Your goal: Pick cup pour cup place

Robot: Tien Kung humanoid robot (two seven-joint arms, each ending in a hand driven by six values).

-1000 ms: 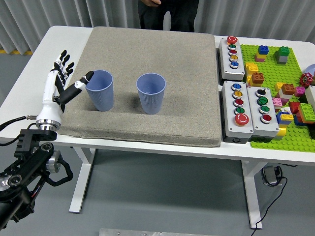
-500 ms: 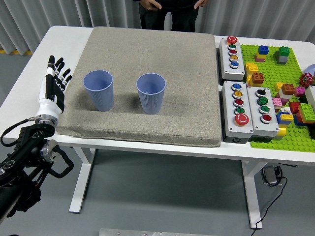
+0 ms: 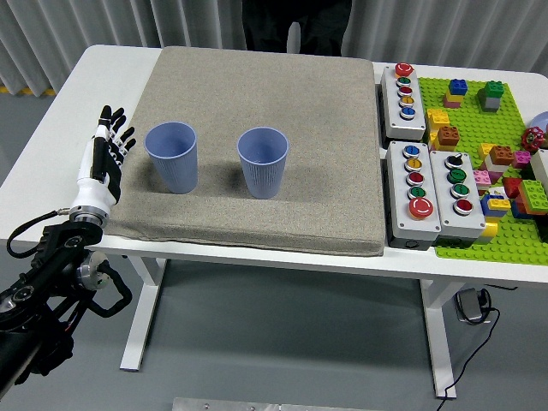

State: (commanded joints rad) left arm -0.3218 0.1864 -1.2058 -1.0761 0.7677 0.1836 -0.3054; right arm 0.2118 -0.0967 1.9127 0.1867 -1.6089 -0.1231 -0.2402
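The robot's left hand [image 3: 104, 160] has a white back and palm with black-jointed fingers [image 3: 110, 128], a silver wrist ring, and a black arm [image 3: 47, 295] of bulky round joints with a looping black cable; the person [image 3: 295, 24] wears dark clothes.

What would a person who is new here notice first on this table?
Two blue cups, the left cup and the right cup, stand upright side by side on the grey mat. The left hand hangs open beside the left cup, apart from it. At the right lies a green brick plate.
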